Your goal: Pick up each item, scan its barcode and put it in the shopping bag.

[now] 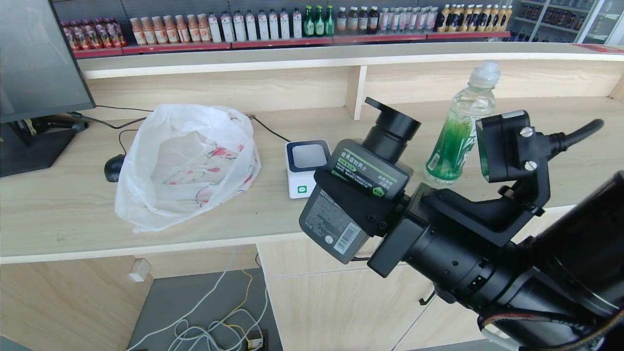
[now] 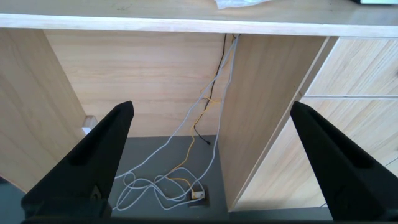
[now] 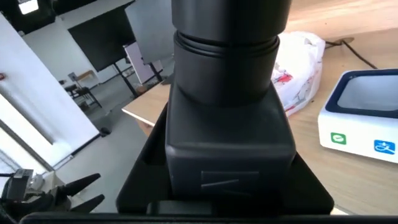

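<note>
My right gripper (image 1: pixel 364 207) is shut on a dark grey bottle (image 1: pixel 356 190) with a black cap, held tilted in the air just right of the scanner. The bottle's barcode label (image 1: pixel 345 237) faces up and toward me. In the right wrist view the bottle (image 3: pixel 227 118) rises out of the gripper (image 3: pixel 224 193), and the scanner (image 3: pixel 364 118) stands beyond it. The white scanner (image 1: pixel 305 168) with a blue-rimmed window stands on the counter. The white shopping bag (image 1: pixel 185 165) lies open to its left. My left gripper (image 2: pixel 211 162) hangs open and empty below the counter.
A green drink bottle (image 1: pixel 460 131) stands on the wooden counter (image 1: pixel 58 219) behind my right arm. A black mouse (image 1: pixel 113 168) and a monitor (image 1: pixel 39 58) sit at the far left. Cables lie on the floor (image 2: pixel 168 186) under the counter.
</note>
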